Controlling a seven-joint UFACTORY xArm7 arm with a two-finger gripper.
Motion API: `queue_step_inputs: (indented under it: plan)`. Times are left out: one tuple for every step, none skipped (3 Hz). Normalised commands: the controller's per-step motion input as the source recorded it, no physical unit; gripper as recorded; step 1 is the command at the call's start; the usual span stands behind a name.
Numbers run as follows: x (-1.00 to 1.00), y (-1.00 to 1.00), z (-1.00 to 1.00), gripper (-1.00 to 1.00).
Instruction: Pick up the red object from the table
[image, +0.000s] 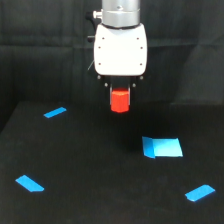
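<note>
The red object (120, 101) is a small red-orange block held between the jaws of my gripper (120, 95), under the white gripper body (120, 49). The block hangs in the air above the black table (100, 165), in the upper middle of the exterior view. The fingers are mostly hidden by the block and the dark background. The block's lower part sticks out below the jaws.
Several bright blue tape pieces lie on the table: one at far left (55, 112), one at near left (30, 183), a larger patch at the right (162, 147), one at near right (199, 192). A black curtain (40, 50) hangs behind.
</note>
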Motion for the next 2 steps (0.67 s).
queue_step_inputs:
  plan:
    - [0.01,0.04,0.03,-0.94]
    - [0.01,-0.08,0.06,-0.93]
